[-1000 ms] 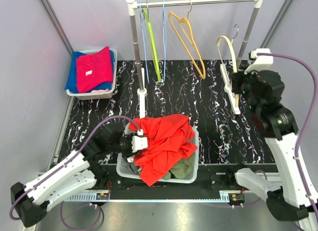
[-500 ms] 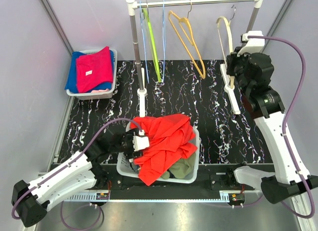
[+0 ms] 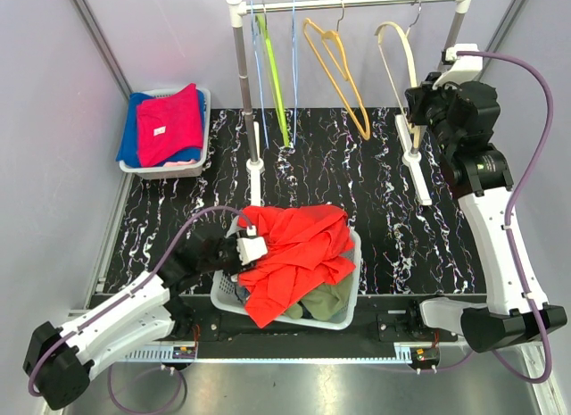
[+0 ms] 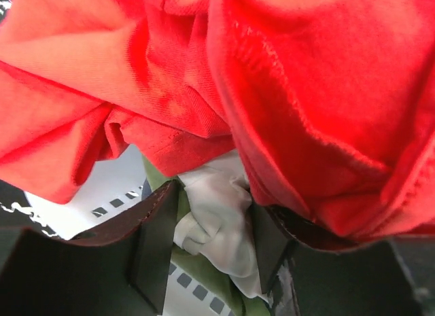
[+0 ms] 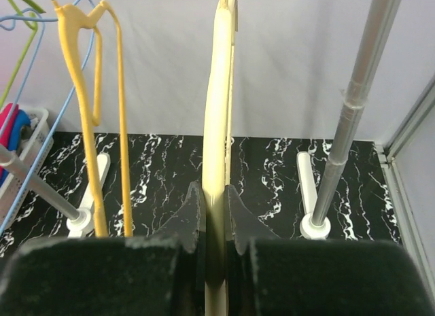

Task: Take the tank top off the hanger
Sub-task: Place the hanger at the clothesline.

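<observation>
The right hand (image 5: pixel 213 207) is clamped on the bare hanger (image 5: pixel 216 112); settle it squarely on the rail (image 3: pixel 357 2) above before letting go. Whether the left hand (image 4: pixel 214 238) grips anything, I cannot tell.

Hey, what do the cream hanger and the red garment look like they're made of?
Cream hanger: probably smooth plastic, judging by its even, glossy surface; painted wood is possible. Red garment: soft matte fabric, maybe cotton, with visible weave, folds and stitched hem.

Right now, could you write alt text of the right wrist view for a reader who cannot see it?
The right gripper is shut on a cream hanger, which rises upright through the middle of the view. An orange hanger hangs to its left and a grey rack post stands to its right, above a black marbled table.
</observation>
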Robot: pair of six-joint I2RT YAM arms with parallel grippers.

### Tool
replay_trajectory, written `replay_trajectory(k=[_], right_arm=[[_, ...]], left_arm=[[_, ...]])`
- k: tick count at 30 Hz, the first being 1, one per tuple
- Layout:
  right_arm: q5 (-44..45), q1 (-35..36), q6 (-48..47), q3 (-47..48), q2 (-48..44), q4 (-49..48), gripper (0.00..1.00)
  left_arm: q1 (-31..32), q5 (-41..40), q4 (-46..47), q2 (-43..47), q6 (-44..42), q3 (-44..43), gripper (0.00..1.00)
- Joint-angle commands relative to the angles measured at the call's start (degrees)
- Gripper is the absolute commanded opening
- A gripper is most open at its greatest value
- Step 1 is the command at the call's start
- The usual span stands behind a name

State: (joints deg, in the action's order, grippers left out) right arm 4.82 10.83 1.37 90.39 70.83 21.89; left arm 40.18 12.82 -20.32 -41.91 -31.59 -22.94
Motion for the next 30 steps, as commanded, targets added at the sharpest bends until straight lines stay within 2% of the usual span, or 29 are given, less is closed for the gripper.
replay_trajectory(k=[1,2,3,4,5,13,19,24,30], right_arm=[[-3.59,0.07,0.83,1.98,-3.50,-6.77,0.00],[-3.94,0.07,0.83,2.07,-3.76,-6.77,0.00],[-4.11,0.16,0.83,2.51,-3.94,-6.77,0.00],[-4.20,0.07,0.74,2.68,-3.94,-6.77,0.00],[-4.38,0.07,0.66,2.95,-4.12,-6.69,0.00],[-4.73,0.07,0.75,2.77,-4.74,-6.51,0.00],[-3.33,0.07,0.22,3.83,-0.26,-7.74,0.00],[-3.68,0.07,1.18,3.57,2.82,-8.97,0.00],[-3.68,0.07,1.36,1.37,2.48,-9.59,0.00]], left_arm=[[-0.19,-1.57,-3.04,-2.65,-0.22,-3.95,0.50],[-0.19,-1.57,-3.93,-3.00,-1.53,-4.74,0.54],[-0.19,-1.66,-4.55,-3.52,-1.80,-6.23,0.76],[-0.11,-2.09,-5.43,-3.70,-1.89,-7.11,0.93],[-0.19,-2.36,-5.87,-3.79,-2.33,-9.12,0.99],[-0.11,-2.36,-12.01,-4.32,-2.33,-22.31,0.99],[-0.19,0.62,-17.73,-5.99,-1.36,-38.29,0.99],[-1.07,0.02,-17.22,-8.18,1.88,-46.92,0.99],[-3.09,-4.91,-16.33,-11.52,8.47,-55.27,0.99]])
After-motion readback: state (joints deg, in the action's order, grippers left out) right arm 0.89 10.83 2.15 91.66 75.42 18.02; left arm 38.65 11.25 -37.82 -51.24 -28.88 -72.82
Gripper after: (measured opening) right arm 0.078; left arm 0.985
